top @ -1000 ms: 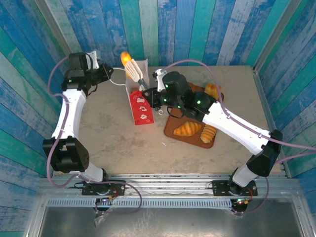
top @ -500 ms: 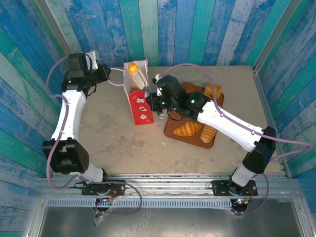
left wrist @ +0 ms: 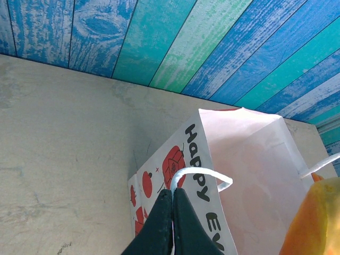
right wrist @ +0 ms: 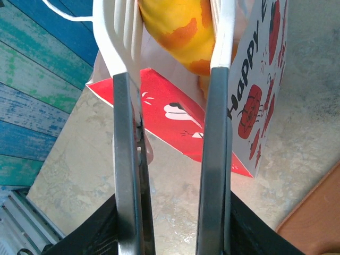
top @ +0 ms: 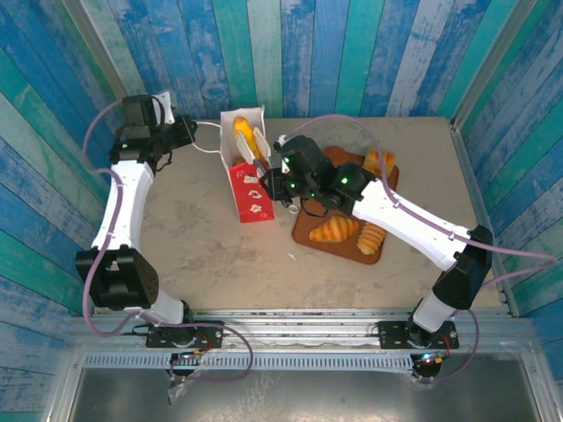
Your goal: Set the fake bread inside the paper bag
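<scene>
The paper bag [top: 249, 180] stands upright at the table's middle, its red panel [right wrist: 175, 122] facing the near side. My left gripper [left wrist: 172, 192] is shut on the bag's white cord handle [left wrist: 202, 172] and holds it out to the left; in the top view this gripper [top: 192, 128] sits left of the bag. My right gripper [right wrist: 170, 26] holds tongs with a yellow-orange oblong roll [right wrist: 178, 24], one piece of the fake bread, gripped between white tong fingers [right wrist: 114, 37]. The roll [top: 243, 132] hangs in the bag's open mouth and is visible at the edge of the left wrist view [left wrist: 316, 223].
A flat brown tray [top: 308, 230] lies right of the bag and holds a croissant [top: 334, 230], a ridged horn [top: 371, 237] and a bun [top: 378, 161]. Blue plank walls close in the table at the back and sides.
My right gripper has carried the roll from above the bag's back edge down and forward into the open mouth. The left gripper has kept its hold on the cord.
</scene>
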Motion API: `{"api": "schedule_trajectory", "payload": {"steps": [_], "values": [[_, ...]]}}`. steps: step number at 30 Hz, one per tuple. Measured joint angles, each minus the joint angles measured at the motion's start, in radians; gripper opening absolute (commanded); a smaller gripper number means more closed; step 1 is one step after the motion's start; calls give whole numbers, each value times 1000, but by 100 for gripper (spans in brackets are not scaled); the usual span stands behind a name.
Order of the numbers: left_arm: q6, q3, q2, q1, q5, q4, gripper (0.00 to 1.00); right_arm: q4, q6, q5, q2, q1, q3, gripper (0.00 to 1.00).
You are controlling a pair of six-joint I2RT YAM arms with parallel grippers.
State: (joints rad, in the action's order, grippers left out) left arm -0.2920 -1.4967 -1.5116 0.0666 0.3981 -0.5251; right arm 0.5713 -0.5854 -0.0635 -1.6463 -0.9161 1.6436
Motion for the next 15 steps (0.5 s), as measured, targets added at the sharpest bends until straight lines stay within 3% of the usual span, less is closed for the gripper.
{"api": "schedule_trajectory", "payload": {"steps": [7, 15], "values": [[0, 0, 0, 0, 5, 0, 1, -7, 10, 11, 16, 0, -5, 53], [-5, 0, 0, 0, 17, 0, 1, -20, 22, 19, 39, 0, -7, 54]]}}
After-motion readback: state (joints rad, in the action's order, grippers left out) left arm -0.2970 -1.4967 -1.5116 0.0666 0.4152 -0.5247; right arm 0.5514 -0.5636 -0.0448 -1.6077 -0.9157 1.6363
